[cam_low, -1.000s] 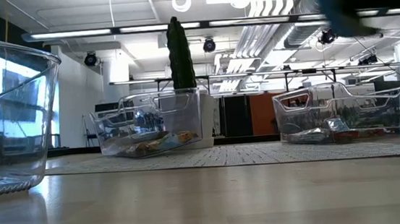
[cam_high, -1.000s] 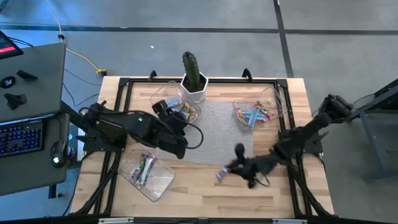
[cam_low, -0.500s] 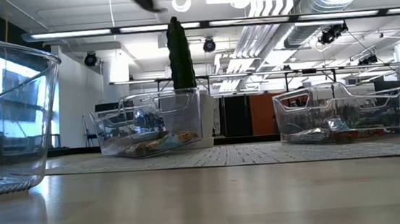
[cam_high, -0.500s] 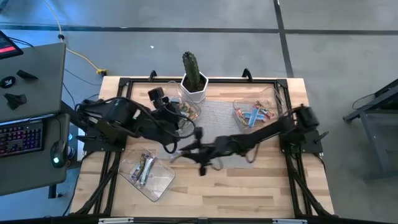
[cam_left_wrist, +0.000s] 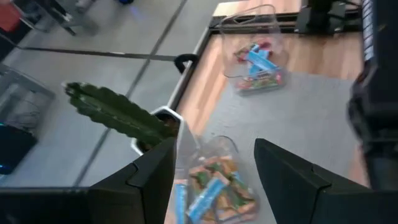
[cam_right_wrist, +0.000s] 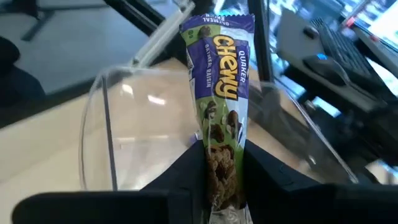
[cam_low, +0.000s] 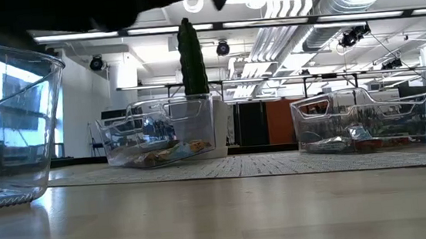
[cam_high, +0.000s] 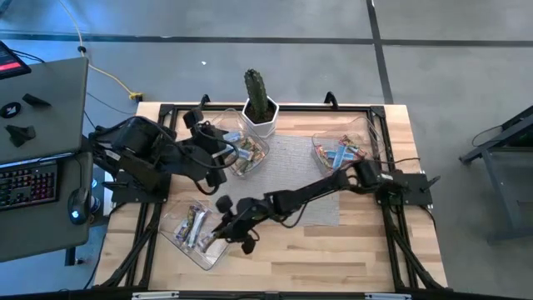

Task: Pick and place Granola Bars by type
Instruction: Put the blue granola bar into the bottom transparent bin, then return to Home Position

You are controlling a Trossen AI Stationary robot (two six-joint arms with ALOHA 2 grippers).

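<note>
My right gripper [cam_right_wrist: 219,180] [cam_high: 226,229] is shut on a granola bar [cam_right_wrist: 219,81] with a purple-and-green wrapper, over the near-left clear tub [cam_high: 185,242] [cam_right_wrist: 106,124]. That tub has several bars lying in it. My left gripper [cam_left_wrist: 214,152] [cam_high: 218,143] is open and hovers over the far-left tub [cam_high: 250,150] [cam_left_wrist: 214,190], which holds blue and tan bars. The far-right tub [cam_high: 341,152] [cam_left_wrist: 255,59] holds blue and red-ended bars. My right gripper pinches the bar between its two fingers [cam_right_wrist: 183,171] at one end of the wrapper [cam_right_wrist: 219,158]. The bar lies along the fingers and sticks out ahead of them. Its free end [cam_right_wrist: 217,25] is lifted clear above the tub's rim.
A potted cactus [cam_high: 258,104] [cam_left_wrist: 118,115] stands at the far edge beside the far-left tub. A grey mat [cam_high: 287,171] covers the table's middle. A black frame [cam_high: 162,125] runs round the table. A desk with a keyboard [cam_high: 29,179] stands off to the left.
My right arm has swept from the table's near right across to the left, carrying the bar, and now reaches over the near-left tub. My left gripper has risen higher over the far-left tub.
</note>
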